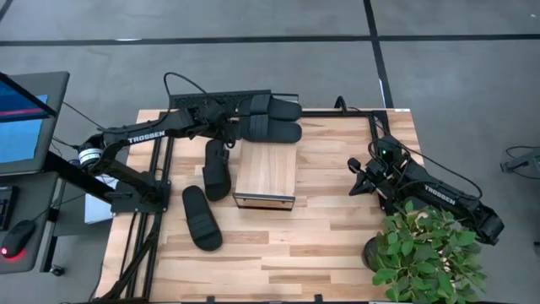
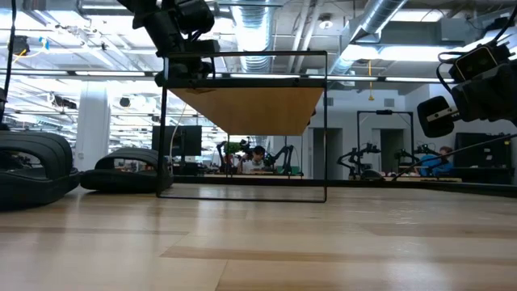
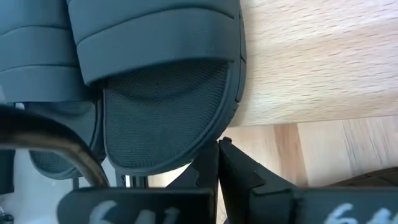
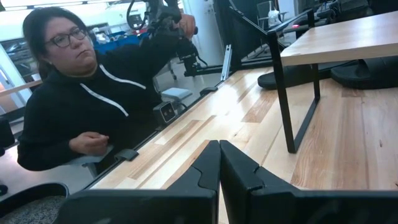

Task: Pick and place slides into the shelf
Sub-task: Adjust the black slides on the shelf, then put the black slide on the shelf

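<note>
The left end effector [image 3: 217,163] sits closest to its wrist camera, fingers pressed together on nothing, just short of the rounded end of a slide [image 3: 168,118] that lies on the light wood of the shelf [image 3: 311,62]. In the high view this left end effector [image 1: 229,127] reaches over the surface [image 1: 337,245], near the shelf's far left corner. Two slides [image 1: 270,118] lie side by side there, on top of the shelf [image 1: 266,176], at its far end. A third slide [image 1: 216,168] lies just beside the shelf's left side, and a fourth slide [image 1: 201,218] lies apart from it, further toward the near left corner. The shelf stands about midway across the surface, its top bare at the near end. The right end effector [image 1: 363,179] hovers near the right edge, clenched and holding nothing, beside a potted plant [image 1: 426,253]. A person [image 4: 87,112] in a dark hooded top sits beyond the surface's edge in the right wrist view.
</note>
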Controlling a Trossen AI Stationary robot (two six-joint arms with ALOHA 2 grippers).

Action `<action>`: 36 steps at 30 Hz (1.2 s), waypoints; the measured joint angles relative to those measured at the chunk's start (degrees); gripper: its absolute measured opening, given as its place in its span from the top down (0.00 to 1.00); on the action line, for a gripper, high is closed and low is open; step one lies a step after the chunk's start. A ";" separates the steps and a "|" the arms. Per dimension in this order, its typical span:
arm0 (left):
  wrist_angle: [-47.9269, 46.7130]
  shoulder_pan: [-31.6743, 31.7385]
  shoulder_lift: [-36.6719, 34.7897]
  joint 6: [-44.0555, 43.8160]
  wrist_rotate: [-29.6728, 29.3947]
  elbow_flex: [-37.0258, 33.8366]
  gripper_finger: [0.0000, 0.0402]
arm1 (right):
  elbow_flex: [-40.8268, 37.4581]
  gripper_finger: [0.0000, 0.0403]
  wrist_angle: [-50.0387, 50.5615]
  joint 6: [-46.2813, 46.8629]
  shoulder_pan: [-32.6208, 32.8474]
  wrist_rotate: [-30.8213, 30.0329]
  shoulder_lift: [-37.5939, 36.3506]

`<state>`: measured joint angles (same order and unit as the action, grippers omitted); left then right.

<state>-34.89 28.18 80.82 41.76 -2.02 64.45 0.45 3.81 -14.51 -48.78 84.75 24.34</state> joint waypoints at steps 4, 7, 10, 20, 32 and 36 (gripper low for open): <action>-0.25 -0.06 -0.02 -0.37 0.00 0.00 1.00 | 0.00 1.00 0.00 0.00 -0.02 0.00 0.00; -1.10 -0.62 -0.12 -0.39 -0.31 0.00 1.00 | 0.00 1.00 0.00 0.00 -0.01 0.00 0.00; -3.01 -1.31 -0.31 -0.69 -1.22 0.25 1.00 | 0.00 1.00 0.00 -0.01 -0.01 0.00 0.00; -9.85 -4.69 -6.94 -2.92 -1.66 3.30 1.00 | 0.00 1.00 0.00 0.00 0.00 0.00 0.00; -31.05 -8.22 -23.73 -15.64 9.10 3.11 1.00 | 0.00 1.00 0.00 0.00 0.00 0.00 0.00; -33.03 -9.27 -28.70 -21.18 9.58 0.00 1.00 | 0.00 1.00 0.00 0.00 0.00 0.00 0.00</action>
<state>-67.92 18.92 52.12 20.58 7.56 64.44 0.45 3.81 -14.50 -48.78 84.75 24.34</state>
